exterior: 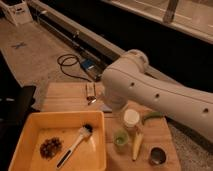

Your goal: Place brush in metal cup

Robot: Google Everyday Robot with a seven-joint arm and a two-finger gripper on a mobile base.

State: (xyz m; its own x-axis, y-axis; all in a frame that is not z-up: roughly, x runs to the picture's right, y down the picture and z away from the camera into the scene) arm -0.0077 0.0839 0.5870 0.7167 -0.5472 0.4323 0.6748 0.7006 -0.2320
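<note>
1. A yellow tray (pixel 35 129) sits on the wooden counter (pixel 65 97) and serves as the landmark.
2. The brush (pixel 75 144) lies slantwise inside the tray, with its bristled head toward the tray's far right corner and its handle toward the near edge.
3. A dark clump (pixel 50 147) rests in the tray, left of the brush.
4. The metal cup (pixel 158 156) stands upright on the counter, well to the right of the tray.
5. Between the tray and the metal cup stand a green cup (pixel 120 140) and, behind it, a white-lidded jar (pixel 131 119).
6. The white arm (pixel 150 95) reaches over the counter beyond the tray's right side.
7. The gripper is hidden from view past the tray; its fingers are spread wide and the brush is not in them.
</note>
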